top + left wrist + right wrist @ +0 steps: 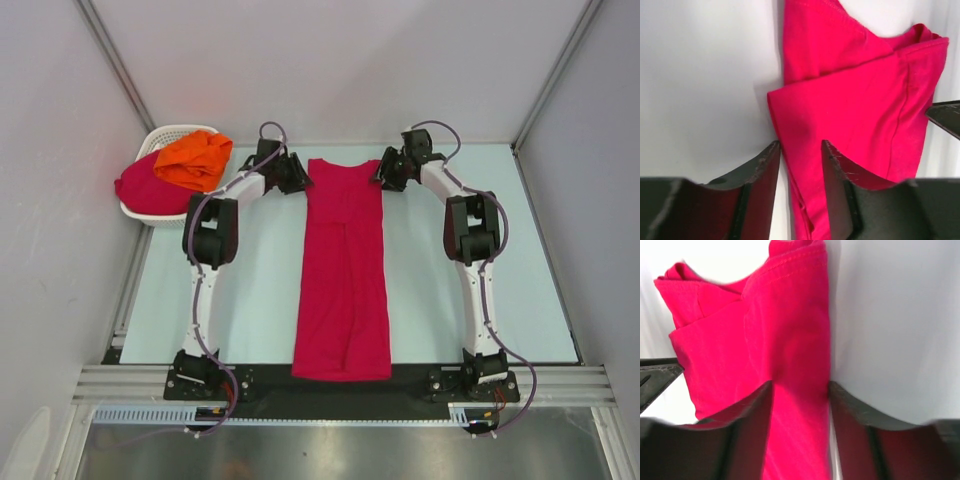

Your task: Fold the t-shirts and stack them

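**Shirts: one laid out, the rest in one basket**

1. Long shirt (pixel 342 280), count one. Crimson, flat on the table (pixel 250 300), with its sides folded in to make a narrow strip. It runs from the near edge, between my two bases, to the far end between my wrists.

2. Orange shirt (pixel 193 160), count one. Crumpled, lying on top in the basket (pixel 180 129).

3. Crimson heap (pixel 145 188), count one. It lies under and beside the orange shirt and spills over the basket's left rim. I cannot tell whether it is one shirt or several.

4. Basket, count one. White and slotted, at the table's far left corner.

5. Left gripper (pixel 298 175), count one. It sits at the long shirt's far left corner and is released. My fingers (pixel 760 180) stand apart, with the folded edge (pixel 850 115) lying between them.

6. Right gripper (pixel 385 175), count one. It sits at the far right corner and is also released. Its fingers (pixel 855 415) are spread, and crimson cloth (pixel 765 340) fills the gap.
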Available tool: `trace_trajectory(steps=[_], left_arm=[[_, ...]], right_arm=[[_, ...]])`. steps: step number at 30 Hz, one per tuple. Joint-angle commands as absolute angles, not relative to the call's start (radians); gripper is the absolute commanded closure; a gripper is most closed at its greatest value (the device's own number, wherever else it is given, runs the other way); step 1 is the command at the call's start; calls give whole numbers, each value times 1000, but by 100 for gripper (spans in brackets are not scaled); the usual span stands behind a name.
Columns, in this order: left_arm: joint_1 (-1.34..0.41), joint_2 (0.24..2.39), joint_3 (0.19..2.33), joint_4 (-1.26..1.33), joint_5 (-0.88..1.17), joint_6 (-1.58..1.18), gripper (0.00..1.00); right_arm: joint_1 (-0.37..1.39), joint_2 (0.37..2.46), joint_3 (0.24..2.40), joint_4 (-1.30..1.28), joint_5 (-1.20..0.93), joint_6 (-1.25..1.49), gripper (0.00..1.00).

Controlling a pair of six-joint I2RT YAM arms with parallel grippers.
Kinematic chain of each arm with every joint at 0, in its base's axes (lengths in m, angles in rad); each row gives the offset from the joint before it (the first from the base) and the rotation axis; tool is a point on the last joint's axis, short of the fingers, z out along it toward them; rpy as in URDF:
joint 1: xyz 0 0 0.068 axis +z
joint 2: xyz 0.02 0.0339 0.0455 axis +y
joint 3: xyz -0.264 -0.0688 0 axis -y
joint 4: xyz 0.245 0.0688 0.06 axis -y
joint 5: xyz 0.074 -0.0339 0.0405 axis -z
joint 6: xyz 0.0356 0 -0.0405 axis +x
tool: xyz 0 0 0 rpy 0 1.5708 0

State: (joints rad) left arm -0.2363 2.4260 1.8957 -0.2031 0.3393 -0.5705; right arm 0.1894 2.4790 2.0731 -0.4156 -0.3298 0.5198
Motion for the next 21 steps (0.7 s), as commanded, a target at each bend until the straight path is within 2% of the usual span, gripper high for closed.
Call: trace_trajectory(steps=[1,2,3,5,6,8,11,14,16,18,19,20,21], left_arm=[[-235,2485,1963,-209,307,-610,59],[-233,2497,1976,-209,296,-615,61],[-233,2500,1983,-209,290,-627,67],[-232,2516,2009,-206,279,-640,77],[-232,2529,2022,-204,276,-652,87],[-229,2551,2069,-207,267,-673,97],[-222,2598,2160,-222,256,-695,100],[-216,2648,2252,-252,247,-701,100],[-212,2671,2290,-261,252,-706,99],[-209,2681,2302,-256,267,-712,97],[-209,2680,2301,-250,276,-704,95],[-209,2680,2301,-252,282,-697,83],[-209,2672,2299,-264,290,-684,78]], right_arm=[[187,2540,2141,-388,-360,523,52],[189,2551,2172,-385,-368,526,56],[189,2581,2193,-394,-377,535,62],[189,2611,2235,-405,-380,545,68],[187,2629,2261,-403,-380,551,75],[187,2645,2284,-397,-370,560,81],[179,2671,2338,-384,-360,571,91],[164,2700,2401,-385,-356,583,91],[149,2718,2425,-365,-371,591,86],[140,2727,2436,-318,-447,594,69],[137,2741,2463,-308,-480,592,58],[137,2744,2482,-322,-521,568,34],[137,2743,2503,-343,-526,542,26]])
